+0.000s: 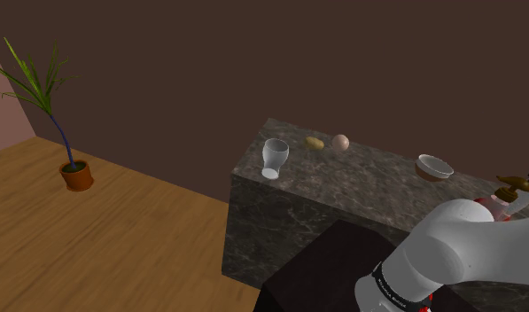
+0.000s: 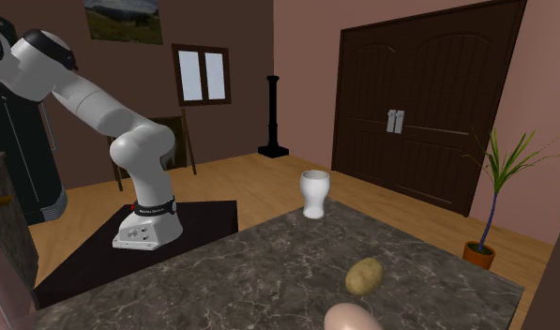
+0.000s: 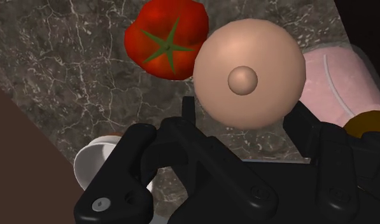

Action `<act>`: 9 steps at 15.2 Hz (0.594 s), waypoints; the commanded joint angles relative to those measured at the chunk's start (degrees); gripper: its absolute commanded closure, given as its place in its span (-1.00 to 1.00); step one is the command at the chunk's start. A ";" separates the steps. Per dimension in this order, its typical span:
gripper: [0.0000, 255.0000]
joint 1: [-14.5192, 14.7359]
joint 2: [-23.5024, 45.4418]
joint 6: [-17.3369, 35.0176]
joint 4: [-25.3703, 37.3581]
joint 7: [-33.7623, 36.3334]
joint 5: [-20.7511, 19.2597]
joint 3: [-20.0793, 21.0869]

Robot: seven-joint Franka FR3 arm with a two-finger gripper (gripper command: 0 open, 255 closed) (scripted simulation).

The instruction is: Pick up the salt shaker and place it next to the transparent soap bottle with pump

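The salt shaker is a round peach-coloured body with a small knob on top, seen from above in the wrist view. My gripper is open near it, one black finger towards each side. Right beside it stands the soap bottle, pale pink and see-through, with a brown pump. In the shoulder view the soap bottle stands at the counter's right end, partly behind my white arm. I cannot tell whether the shaker rests on the counter or hangs above it.
A red tomato lies just beyond the shaker and a white bowl sits on its other side. On the marble counter stand a white glass, a potato, a peach egg-shaped thing and the bowl.
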 commanded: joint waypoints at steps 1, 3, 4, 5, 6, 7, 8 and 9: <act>1.00 -0.01 -0.34 1.15 -1.08 0.34 -0.70 -0.83; 1.00 -0.02 -0.66 2.27 -2.13 0.70 -1.41 -1.68; 1.00 -0.01 -0.82 2.82 -2.64 0.87 -1.77 -2.11; 1.00 0.02 -0.97 3.38 -3.13 1.05 -2.14 -2.57; 1.00 0.05 -1.11 3.93 -3.61 1.23 -2.51 -3.03; 1.00 0.09 -1.26 4.49 -4.08 1.40 -2.89 -3.50; 1.00 0.15 -1.40 5.04 -4.54 1.58 -3.27 -3.98; 1.00 0.21 -1.53 5.59 -4.98 1.76 -3.65 -4.48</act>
